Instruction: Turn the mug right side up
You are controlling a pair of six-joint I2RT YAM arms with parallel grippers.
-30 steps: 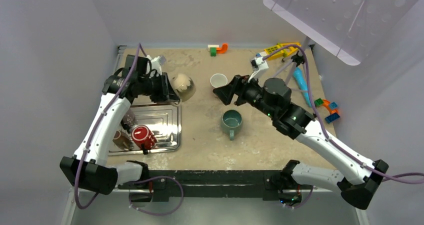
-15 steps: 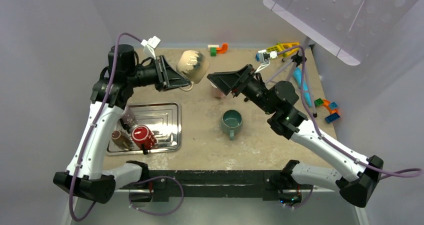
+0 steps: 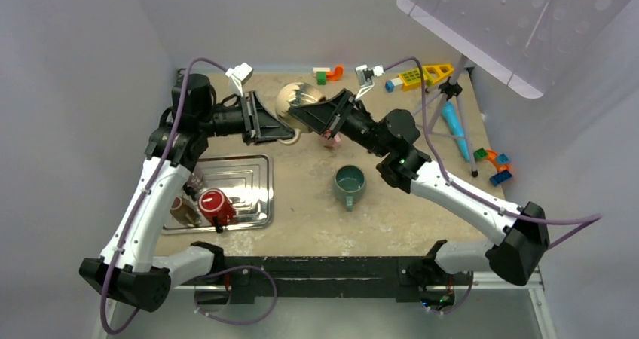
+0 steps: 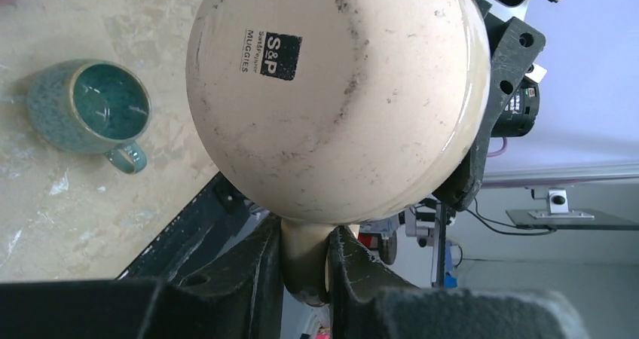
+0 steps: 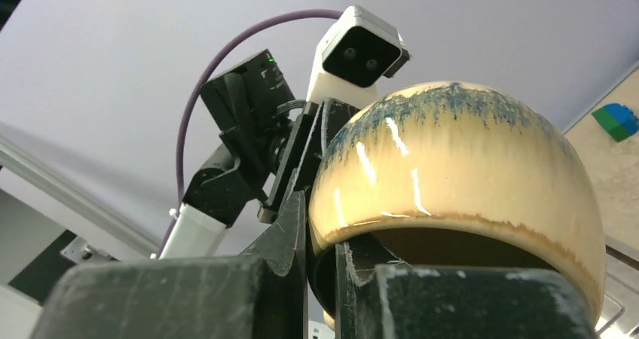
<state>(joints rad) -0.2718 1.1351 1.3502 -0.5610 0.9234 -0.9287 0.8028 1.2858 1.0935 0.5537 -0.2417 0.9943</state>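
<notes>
The cream mug (image 3: 295,98) with blue-streaked glaze hangs in the air above the back middle of the table, between both arms. In the left wrist view its stamped base (image 4: 331,90) faces the camera. My left gripper (image 3: 291,135) (image 4: 305,256) is shut on the mug's handle. The right wrist view shows the mug's rounded wall (image 5: 452,166) with its dark mouth turned towards that camera. My right gripper (image 3: 299,111) (image 5: 322,241) is shut on the rim, one finger inside the mouth and one outside.
A teal mug (image 3: 349,182) stands upright mid-table. A metal tray (image 3: 252,169) at the left holds a red mug (image 3: 215,206). A pink cup (image 3: 329,138) sits partly hidden under the right arm. Toy bricks (image 3: 328,73) and a tripod (image 3: 452,105) stand at the back.
My left arm lifted the cream mug off the table and swung it rightwards. My right gripper came in from the right, open, and shut on the rim.
</notes>
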